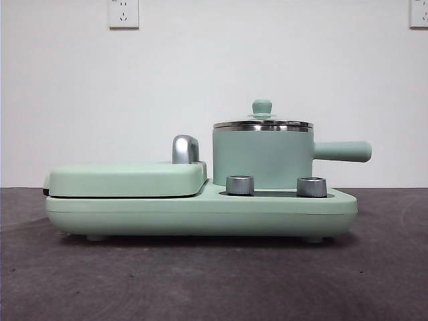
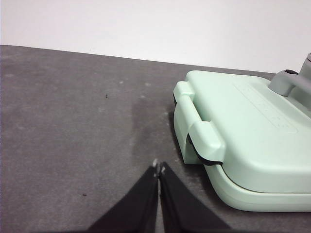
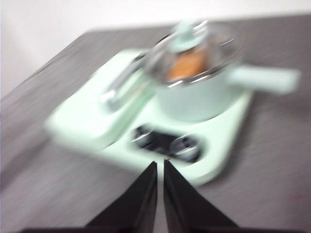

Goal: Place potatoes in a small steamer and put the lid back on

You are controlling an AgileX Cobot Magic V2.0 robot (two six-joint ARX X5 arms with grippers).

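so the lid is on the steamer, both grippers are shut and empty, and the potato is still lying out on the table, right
Not quite: the potato is not on the table. The blurred right wrist view shows an orange lump inside the small steamer, under the glass lid. The rest holds: the lid sits on the steamer in the front view, and the left gripper and right gripper have their jaws shut on nothing.

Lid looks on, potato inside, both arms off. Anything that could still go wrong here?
1. The right wrist view is blurred, so whether the lid sits evenly on the small steamer is hard to confirm; the front view looks level.
2. The steamer's side handle sticks out past the base; an arm moving nearby could catch it.
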